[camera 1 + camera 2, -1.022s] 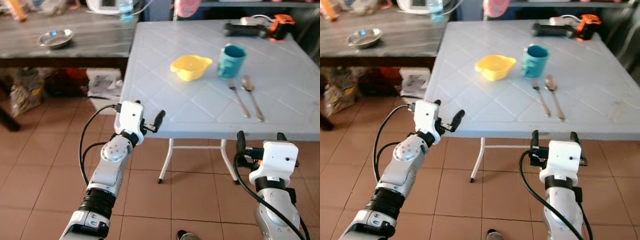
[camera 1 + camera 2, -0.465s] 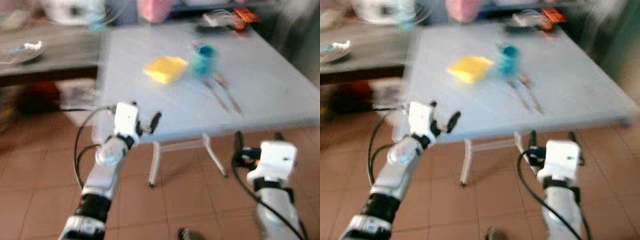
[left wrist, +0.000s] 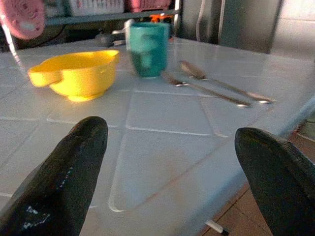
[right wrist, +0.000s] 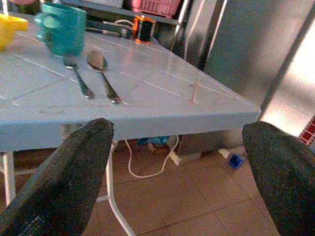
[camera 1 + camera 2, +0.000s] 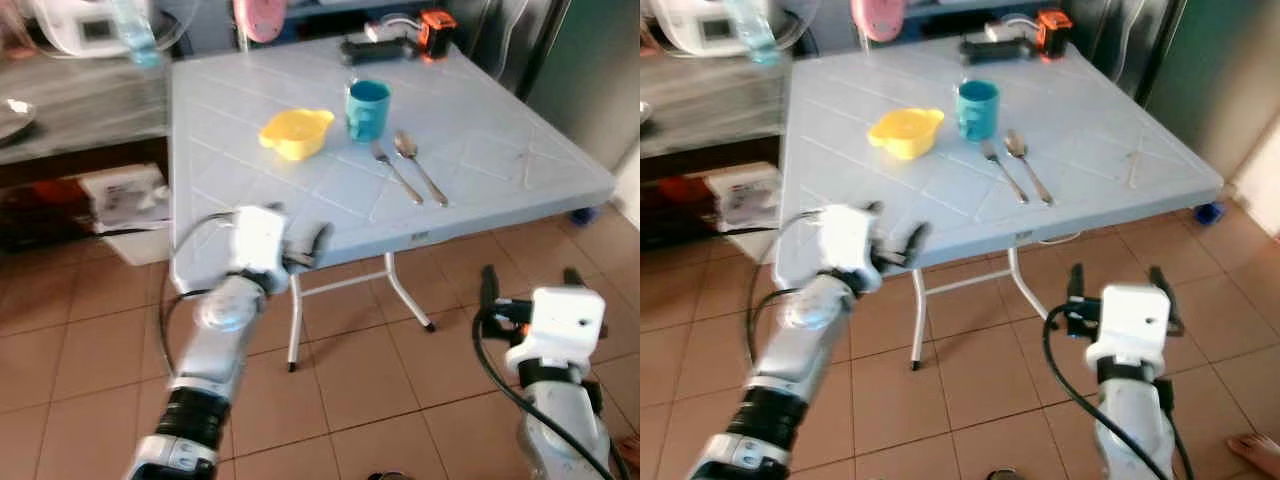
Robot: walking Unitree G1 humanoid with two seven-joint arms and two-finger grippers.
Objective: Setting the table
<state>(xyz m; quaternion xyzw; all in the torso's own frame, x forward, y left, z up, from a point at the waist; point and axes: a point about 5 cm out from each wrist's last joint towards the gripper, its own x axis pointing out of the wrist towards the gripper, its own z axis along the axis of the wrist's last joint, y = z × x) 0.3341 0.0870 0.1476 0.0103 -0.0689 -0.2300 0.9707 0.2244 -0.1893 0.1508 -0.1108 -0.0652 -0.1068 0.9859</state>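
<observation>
On my feed, a glossy yellow bowl (image 5: 293,132) with a stubby handle sits mid-table beside a teal mug (image 5: 367,108); just in front of the mug lie a metal fork (image 5: 396,171) and spoon (image 5: 419,165), parallel. All rest on a pale blue-grey plastic table (image 5: 505,165) moulded in diagonal squares. My left gripper (image 3: 172,167) hovers at the near table edge, fingers spread. My right gripper (image 4: 179,162) hovers in front of the edge over terracotta tiles (image 5: 90,340), jaws apart, empty.
</observation>
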